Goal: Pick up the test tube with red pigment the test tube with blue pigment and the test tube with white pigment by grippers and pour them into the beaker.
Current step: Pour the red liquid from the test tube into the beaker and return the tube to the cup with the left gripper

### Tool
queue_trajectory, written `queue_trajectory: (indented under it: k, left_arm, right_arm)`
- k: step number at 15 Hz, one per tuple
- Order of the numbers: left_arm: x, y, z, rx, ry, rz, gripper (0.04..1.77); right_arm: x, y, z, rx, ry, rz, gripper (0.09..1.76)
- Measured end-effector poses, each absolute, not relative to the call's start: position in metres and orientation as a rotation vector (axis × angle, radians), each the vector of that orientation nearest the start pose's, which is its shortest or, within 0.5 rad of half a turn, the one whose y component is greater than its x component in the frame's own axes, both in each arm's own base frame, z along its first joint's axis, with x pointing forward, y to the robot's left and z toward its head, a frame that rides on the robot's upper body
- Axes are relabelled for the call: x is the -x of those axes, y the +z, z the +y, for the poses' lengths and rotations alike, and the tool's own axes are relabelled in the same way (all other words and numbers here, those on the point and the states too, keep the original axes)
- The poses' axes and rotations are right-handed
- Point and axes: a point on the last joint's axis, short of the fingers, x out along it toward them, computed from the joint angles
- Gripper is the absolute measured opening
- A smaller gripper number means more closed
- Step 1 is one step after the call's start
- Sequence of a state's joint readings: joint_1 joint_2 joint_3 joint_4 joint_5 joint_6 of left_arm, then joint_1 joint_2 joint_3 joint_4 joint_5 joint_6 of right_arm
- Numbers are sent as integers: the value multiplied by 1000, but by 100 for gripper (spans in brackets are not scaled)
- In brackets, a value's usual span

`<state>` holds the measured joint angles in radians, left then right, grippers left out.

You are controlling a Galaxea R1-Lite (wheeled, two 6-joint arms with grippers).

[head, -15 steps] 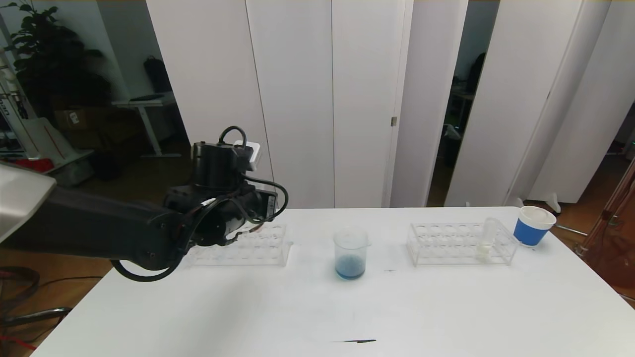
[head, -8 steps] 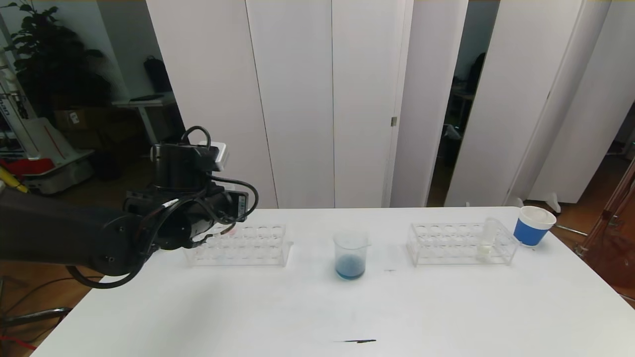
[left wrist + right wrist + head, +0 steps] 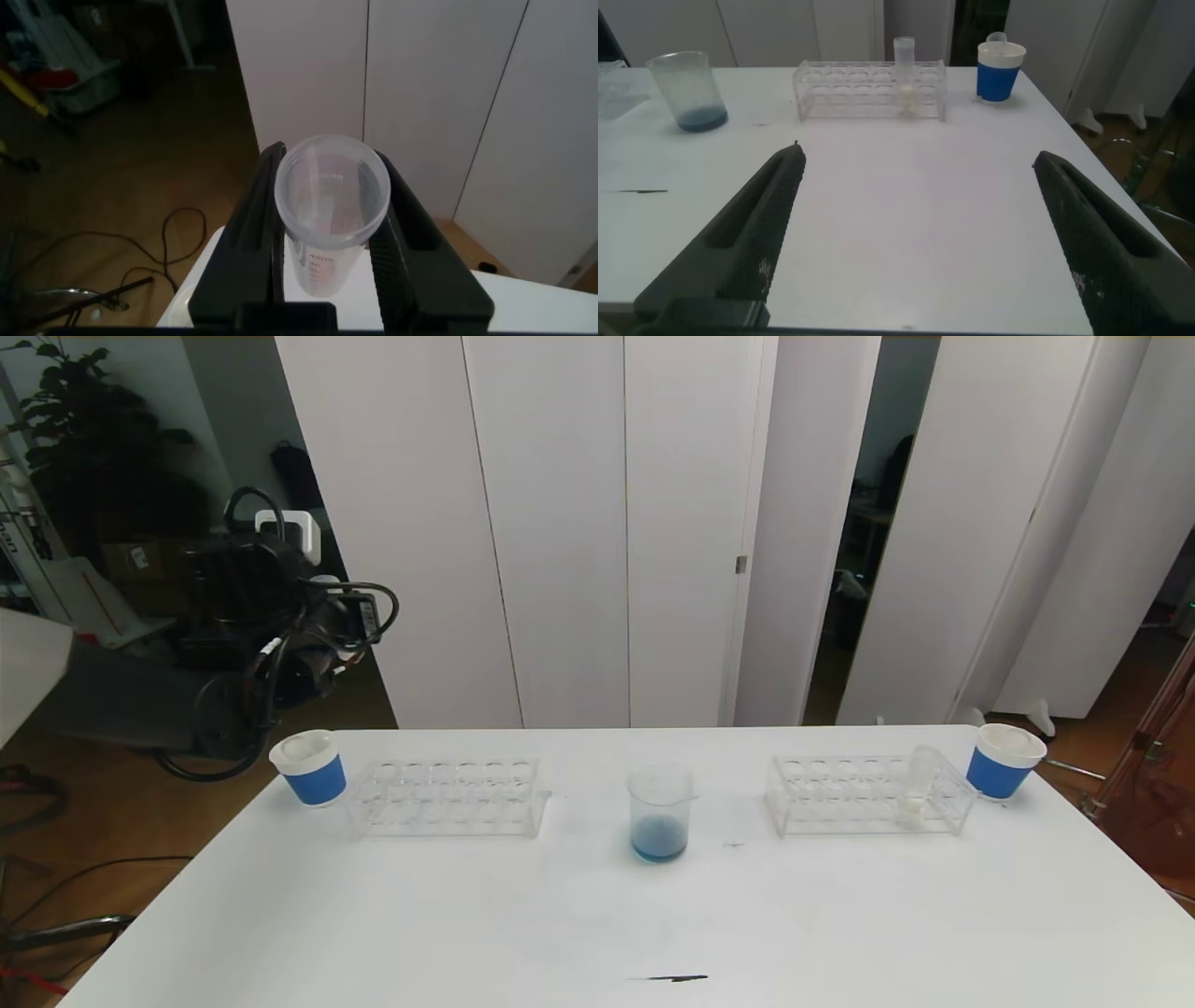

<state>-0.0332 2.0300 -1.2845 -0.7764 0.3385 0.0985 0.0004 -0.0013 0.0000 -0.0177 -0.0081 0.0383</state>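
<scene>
**Disposing of the emptied tube, then fetching the white one**

The left gripper, fingers clamped on a clear plastic tube, hangs beyond the desk's left rear corner. Keep it upright over the blue-banded paper cup. The clear glass beaker, blue pigment at its bottom, stands mid-desk. The test tube with white pigment waits in the right-hand clear rack; the right gripper, fingers apart, should approach it vertically.

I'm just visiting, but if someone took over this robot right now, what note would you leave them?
Left gripper: shut on a clear tube, raised beyond the table's far left corner; its contents cannot be told.
Right gripper: open, holding nothing, low over the table.
Done: blue pigment lies in the beaker.
Left: white pigment tube stands in the right rack, unpoured.
</scene>
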Motion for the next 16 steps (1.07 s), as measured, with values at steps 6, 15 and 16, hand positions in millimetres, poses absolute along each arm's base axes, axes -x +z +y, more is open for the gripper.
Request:
queue_trajectory:
  k: [6,15,16]
  left_arm:
    - [-447,166,57,-181,458,-5,60]
    - [-467,99,76,-195,482,120,60]
    - [-467,93,77,-196,481,131,60]
  right_arm:
    - [23,77,0,-39,-7,-19,175]
    - [23,77,0,-39,-7,-19,175]
    - [23,77,0,-39,-7,-19,175]
